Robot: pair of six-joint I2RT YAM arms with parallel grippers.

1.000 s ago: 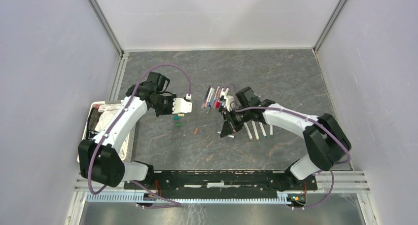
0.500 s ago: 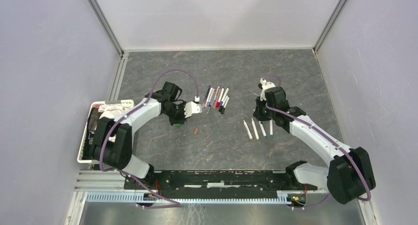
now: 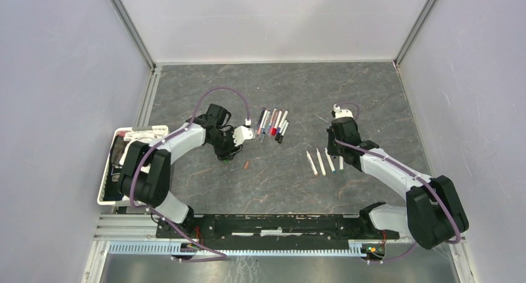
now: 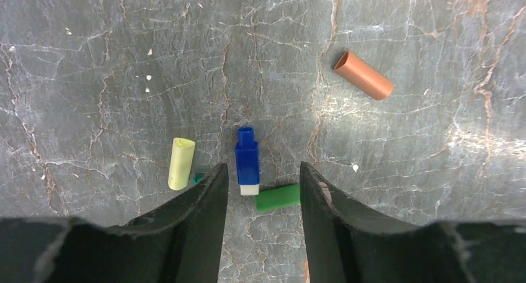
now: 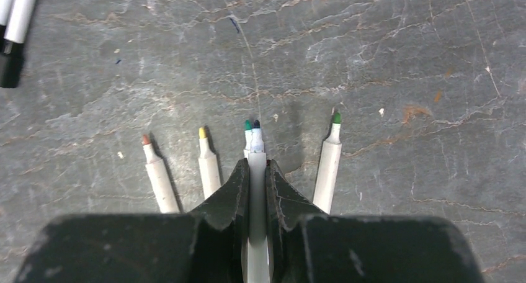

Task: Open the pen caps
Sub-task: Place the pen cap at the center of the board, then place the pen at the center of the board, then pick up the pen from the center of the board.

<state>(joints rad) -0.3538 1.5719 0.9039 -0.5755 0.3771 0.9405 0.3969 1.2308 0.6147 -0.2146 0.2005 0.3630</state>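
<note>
My left gripper [image 4: 263, 171] is open and hangs low over loose pen caps on the table. A blue cap [image 4: 247, 162] lies just ahead of the gap between its fingertips. A green cap [image 4: 278, 197] lies by the right finger, a yellow cap [image 4: 181, 163] to the left and a brown cap [image 4: 363, 75] farther off. My right gripper [image 5: 256, 165] is shut on a white pen with a dark blue tip [image 5: 256, 140]. It holds this pen over a row of uncapped pens [image 5: 209, 168]. In the top view the left gripper [image 3: 227, 154] and right gripper [image 3: 335, 154] flank the capped pens [image 3: 273, 125].
A white basket [image 3: 124, 134] with odd items sits at the table's left edge beside the left arm. The brown cap [image 3: 247, 165] lies between the left gripper and the uncapped pens. Grey walls close in the table on three sides.
My right gripper has moved right from the capped pens to the uncapped row, carrying a pen. My left gripper has moved down over the loose caps and stands open.
</note>
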